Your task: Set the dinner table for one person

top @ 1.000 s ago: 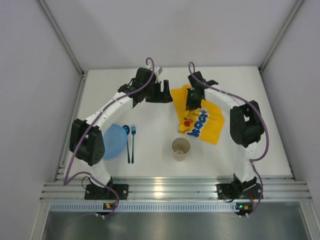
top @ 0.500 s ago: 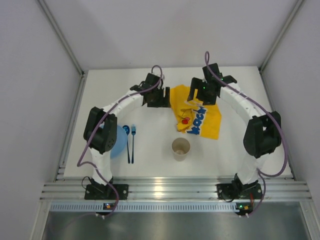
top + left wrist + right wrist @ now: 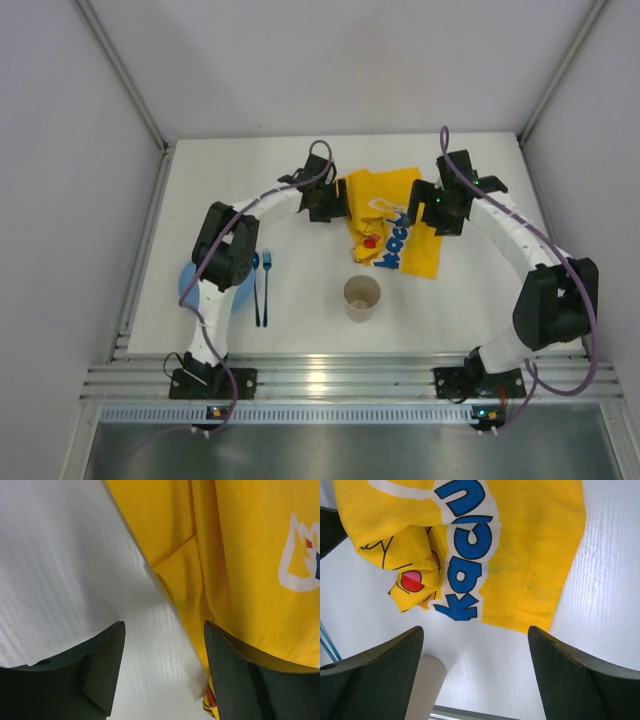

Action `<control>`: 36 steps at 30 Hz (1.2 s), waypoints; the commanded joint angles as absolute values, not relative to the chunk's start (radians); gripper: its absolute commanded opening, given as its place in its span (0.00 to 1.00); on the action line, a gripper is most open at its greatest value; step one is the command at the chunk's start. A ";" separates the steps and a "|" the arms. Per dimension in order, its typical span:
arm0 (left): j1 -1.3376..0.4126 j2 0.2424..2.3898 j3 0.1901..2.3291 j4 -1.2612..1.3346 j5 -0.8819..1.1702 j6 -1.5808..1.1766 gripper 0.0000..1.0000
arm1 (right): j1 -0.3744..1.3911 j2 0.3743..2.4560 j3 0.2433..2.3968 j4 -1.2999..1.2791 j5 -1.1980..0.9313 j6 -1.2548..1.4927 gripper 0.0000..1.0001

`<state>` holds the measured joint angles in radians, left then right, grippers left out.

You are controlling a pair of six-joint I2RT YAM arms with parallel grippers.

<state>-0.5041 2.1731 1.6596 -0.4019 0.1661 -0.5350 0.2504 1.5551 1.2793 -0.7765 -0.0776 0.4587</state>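
Left claw [image 3: 164,627] and right claw [image 3: 475,630] both gape wide above the dinner table [image 3: 300,300], at the yellow cloth [image 3: 415,250]

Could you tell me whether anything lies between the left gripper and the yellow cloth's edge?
Nothing visible does. The left gripper is open directly over the edge of the yellow cloth, one finger above bare dinner table, the other above fabric.
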 commanded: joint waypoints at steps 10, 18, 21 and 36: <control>-0.505 2.356 1.842 -0.373 0.206 -0.610 0.32 | 0.198 1.493 1.226 -0.790 -0.051 0.397 0.84; -0.499 2.367 1.845 -0.391 0.203 -0.603 0.00 | 0.163 1.496 1.181 -0.766 -0.046 0.390 0.84; -0.494 2.350 1.844 -0.403 0.210 -0.583 0.00 | 0.127 1.523 1.147 -0.717 -0.098 0.397 0.84; -0.492 2.263 1.798 -0.508 0.226 -0.476 0.00 | 0.067 1.718 1.010 -0.534 -0.227 0.442 0.80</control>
<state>-0.4984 2.3161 1.8210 -0.4133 0.2276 -0.5175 0.0746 1.7134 1.0592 -0.6125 -0.1810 0.4126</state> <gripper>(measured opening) 0.021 0.805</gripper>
